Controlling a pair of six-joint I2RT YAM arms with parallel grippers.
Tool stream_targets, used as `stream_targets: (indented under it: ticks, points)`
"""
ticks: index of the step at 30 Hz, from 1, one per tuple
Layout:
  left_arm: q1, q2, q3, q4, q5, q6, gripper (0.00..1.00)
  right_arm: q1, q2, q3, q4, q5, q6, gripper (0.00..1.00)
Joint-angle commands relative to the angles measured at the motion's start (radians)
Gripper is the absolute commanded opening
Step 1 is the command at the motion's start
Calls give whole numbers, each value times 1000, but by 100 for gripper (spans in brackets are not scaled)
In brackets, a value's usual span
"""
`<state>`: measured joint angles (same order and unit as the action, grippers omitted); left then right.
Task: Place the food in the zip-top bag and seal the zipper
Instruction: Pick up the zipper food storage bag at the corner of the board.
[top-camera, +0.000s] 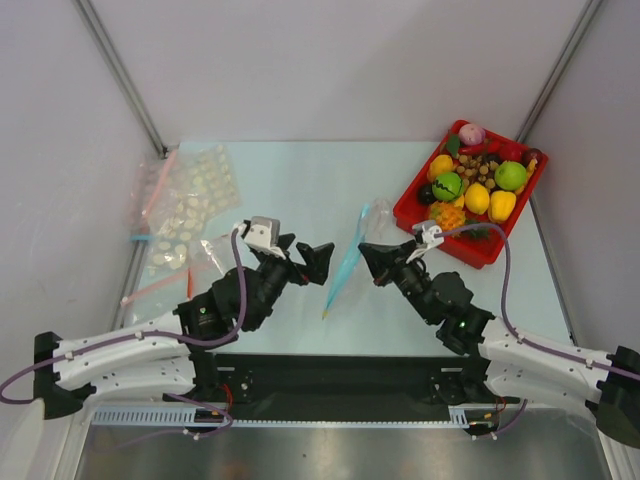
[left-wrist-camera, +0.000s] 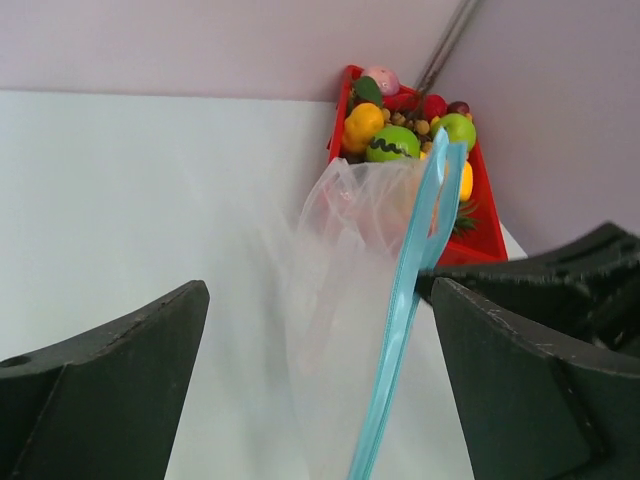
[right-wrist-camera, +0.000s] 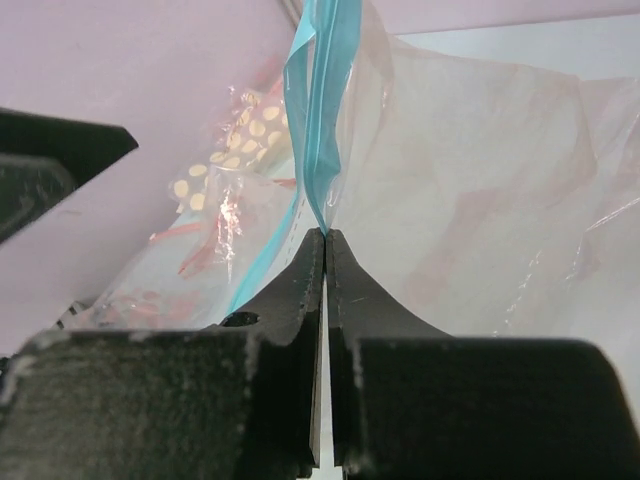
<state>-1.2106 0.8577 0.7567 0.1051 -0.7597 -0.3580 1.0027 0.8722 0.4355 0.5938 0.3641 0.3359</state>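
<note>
The zip-top bag (top-camera: 374, 218) hangs upright between my two grippers, clear and crinkly. Its light-blue zipper (top-camera: 345, 262) slants down toward the table. My right gripper (top-camera: 368, 254) is shut on the zipper (right-wrist-camera: 320, 100), the strip pinched at the tips of the closed fingers (right-wrist-camera: 326, 235). My left gripper (top-camera: 320, 262) stands open just left of the strip. In the left wrist view the zipper (left-wrist-camera: 405, 300) and the clear film (left-wrist-camera: 340, 290) pass between its wide-apart fingers (left-wrist-camera: 120, 370), touching neither. The food (top-camera: 447, 185) lies in the red tray (top-camera: 405, 210): a pineapple (top-camera: 448, 213), a dark-marked green fruit (left-wrist-camera: 392, 145) and yellow pieces (top-camera: 477, 198).
Other clear bags with pink strips (top-camera: 190, 205) lie at the table's back left, seen also in the right wrist view as bags (right-wrist-camera: 230, 150) behind the zipper. The tray sits in the back right corner against the wall. Grey walls enclose the table on three sides.
</note>
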Motion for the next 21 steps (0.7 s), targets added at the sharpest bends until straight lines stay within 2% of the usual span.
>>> stream_targets:
  ticks: [1, 6, 10, 12, 18, 21]
  points:
    - [-1, 12, 27, -10, 137, 113, 98, -62, -51, -18, -34, -109, 90, 0]
    - [3, 136, 78, -39, 227, 140, 99, -119, -75, -34, -43, -160, 123, 0]
    - [26, 202, 113, -50, 357, 113, 89, -137, -65, -26, -58, -220, 104, 0]
    - [32, 213, 112, -42, 396, 106, 88, -141, -62, -21, -74, -221, 106, 0]
    - [46, 237, 118, -47, 402, 102, 80, -156, -65, -20, -77, -237, 115, 0]
    - [57, 257, 130, -68, 398, 85, 68, -157, -62, -18, -81, -237, 118, 0]
